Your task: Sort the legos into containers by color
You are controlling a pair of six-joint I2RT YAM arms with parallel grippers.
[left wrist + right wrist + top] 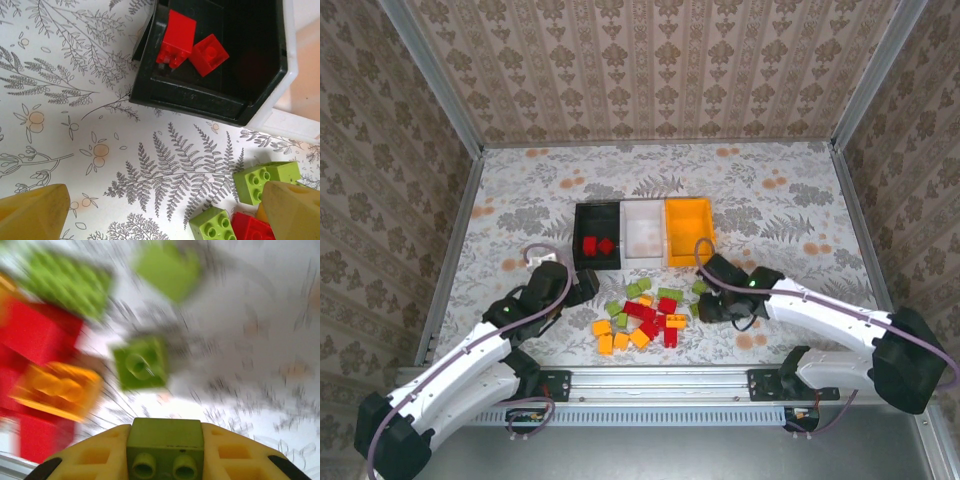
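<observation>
clamping a light green brick (165, 437) between its yellow fingers (95, 457), the right gripper (165, 460) sits low at the right edge of the loose pile of legos (645, 320); its wrist view is blurred. the left gripper (160, 212) hangs at the pile's left side, jaws spread wide with nothing between them, over the patterned table (520, 190). just beyond the pile stand the containers (643, 206) joined in a row: the black bin (590, 218) on the left with two red bricks (597, 246) inside, the white bin (643, 230) in the middle, the orange bin (688, 228) on the right.
</observation>
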